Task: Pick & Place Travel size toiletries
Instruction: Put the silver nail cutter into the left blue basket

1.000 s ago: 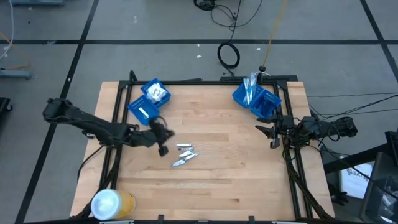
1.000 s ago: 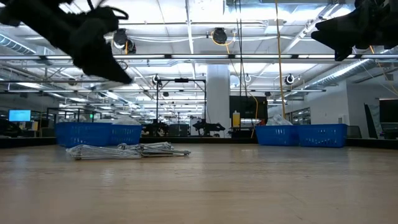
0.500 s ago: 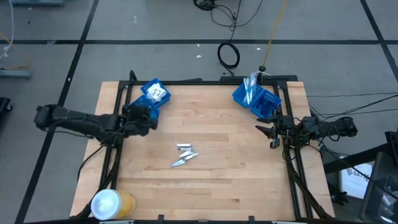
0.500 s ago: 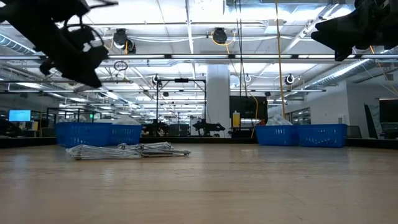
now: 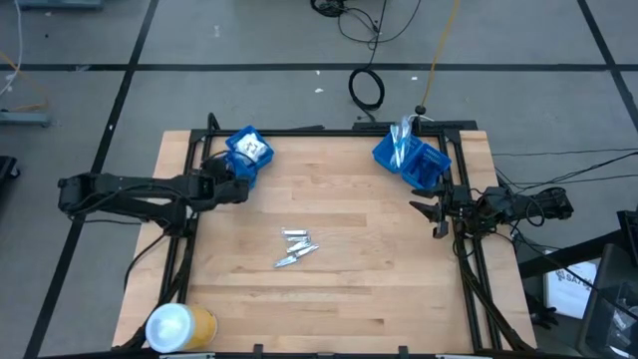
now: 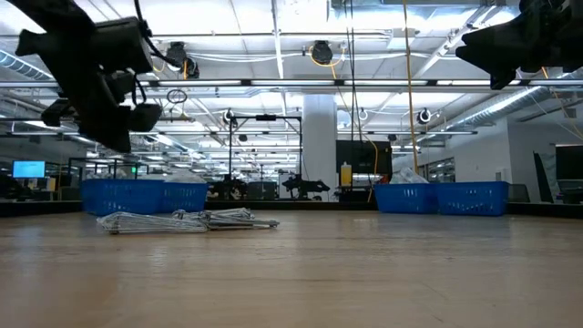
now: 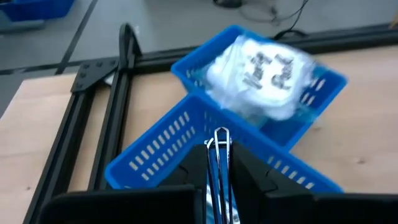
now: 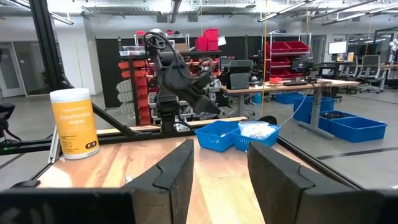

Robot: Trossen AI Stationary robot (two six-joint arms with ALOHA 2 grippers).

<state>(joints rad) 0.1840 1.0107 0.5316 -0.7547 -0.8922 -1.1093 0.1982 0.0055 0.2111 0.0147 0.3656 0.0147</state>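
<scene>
Left arm holds a silver tube by the blue bins

From above, the left gripper (image 5: 231, 187) sits by the far-left blue bins (image 5: 237, 165); more silver tubes (image 5: 297, 247) lie mid-table. The left wrist view shows fingers pinching a silver tube (image 7: 219, 163). In its wrist view, the right gripper (image 8: 219, 163) waits at the right edge, fingers apart.

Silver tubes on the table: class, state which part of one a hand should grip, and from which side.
From straight above: the silver tubes lie flat on the table, too low for a sideways approach. Best pinch an outer tube across its narrow width, mid-length, clear of the others.
</scene>
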